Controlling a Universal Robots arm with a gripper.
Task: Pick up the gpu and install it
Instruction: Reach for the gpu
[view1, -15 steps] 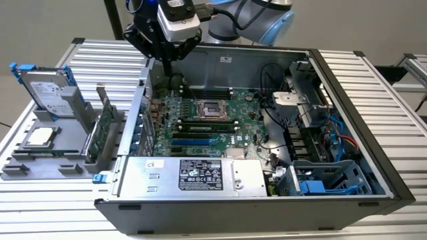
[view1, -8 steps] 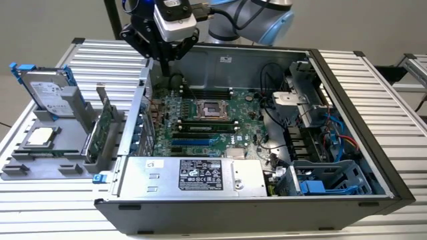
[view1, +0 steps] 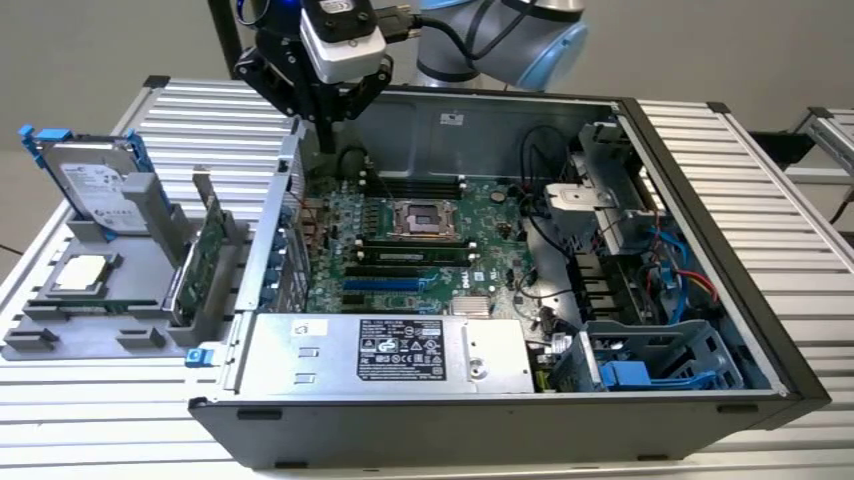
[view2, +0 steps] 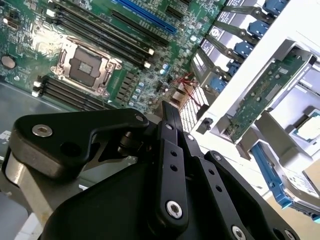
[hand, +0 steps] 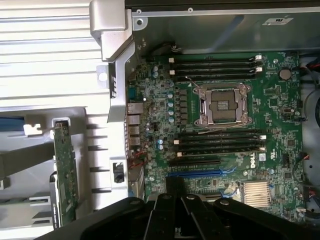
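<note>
Saw a ribbed aluminium table (view1: 747, 170) bearing an open black computer case (view1: 467, 437). Noted a grey parts rack (view1: 74, 338) on it too, just beside the case, toward the exterior view's left.

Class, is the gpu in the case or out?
Out: the gpu stands on edge in the grey rack beside the case.

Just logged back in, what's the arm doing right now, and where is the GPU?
The arm's end effector hangs over the rear corner of the open computer case, above the motherboard, and carries nothing. The gpu stands on edge in the gray holder outside the case, on the exterior view's left, untouched and not yet installed. The hard drive and processor chip sit in the same holder.
</note>
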